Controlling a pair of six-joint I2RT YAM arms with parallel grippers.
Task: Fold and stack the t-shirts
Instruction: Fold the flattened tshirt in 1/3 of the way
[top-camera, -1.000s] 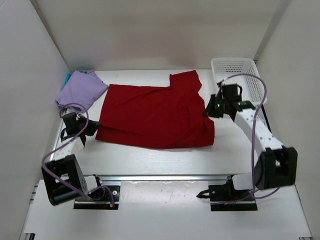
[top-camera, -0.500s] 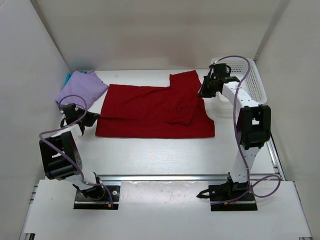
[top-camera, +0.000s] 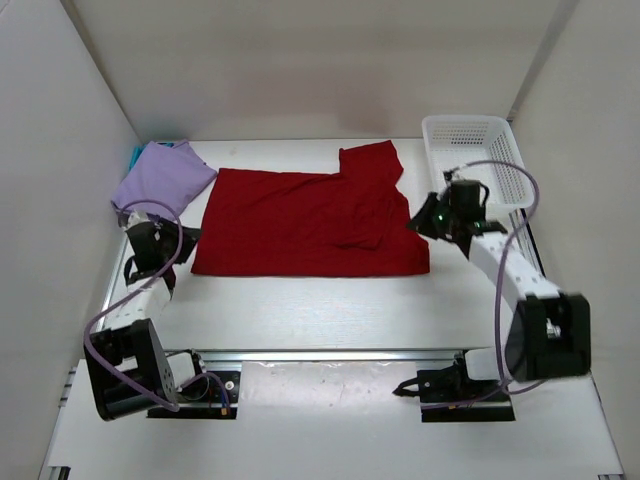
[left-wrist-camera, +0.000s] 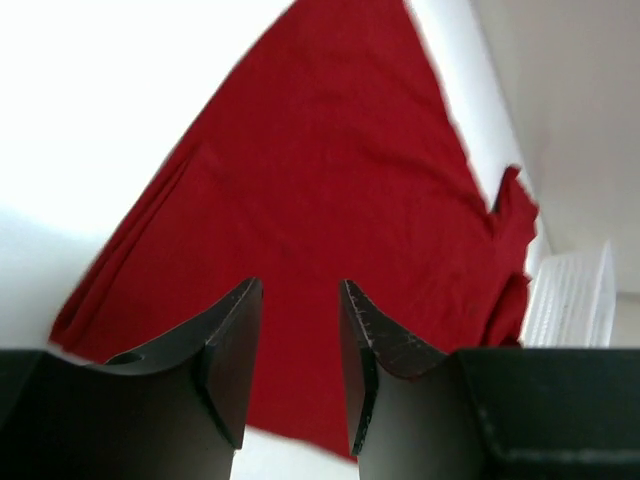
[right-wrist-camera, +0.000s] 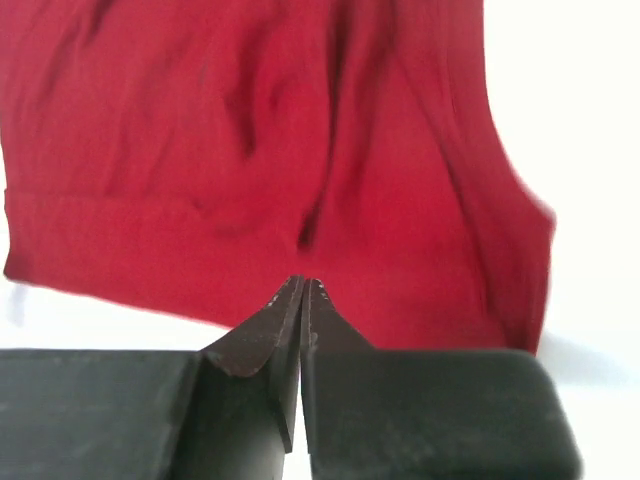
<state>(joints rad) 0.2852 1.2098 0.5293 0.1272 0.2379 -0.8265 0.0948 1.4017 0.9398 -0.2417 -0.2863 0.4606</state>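
Three t-shirts are recorded on the white worktop (top-camera: 330, 310), with one basket and two tools.

1. Red t-shirt (top-camera: 310, 225). Laid out flat at the centre of the overhead frame, one sleeve pointing to the upper right. An overlapping layer is seen on its right part, so it is judged partly folded. The central position is judged to have been chosen so that each arm reaches one end.

2. Lavender t-shirt (top-camera: 163, 178). Held at the upper left of the frame as a compact folded bundle, right beside the folding area.

3. Teal t-shirt (top-camera: 135, 155). Only a sliver is shown, under the upper left edge of the lavender one. The pair is judged to be the stack already begun.

4. Basket (top-camera: 480, 150). White mesh, set at the upper right, near the red sleeve but apart from it.

5. Left tool (top-camera: 170, 240). Placed just beside the left edge of the red t-shirt. Its fingers (left-wrist-camera: 225, 350) are spread, with nothing between them and red cloth seen through the gap beyond. It is judged ready to take that edge for a further fold.

6. Right tool (top-camera: 425, 215). Placed at the right edge of the red t-shirt. In the wrist view its fingertips (right-wrist-camera: 285, 320) are pressed together over the hem, with nothing pinched. Such a closed tip is judged better suited to smoothing cloth than to grasping it.
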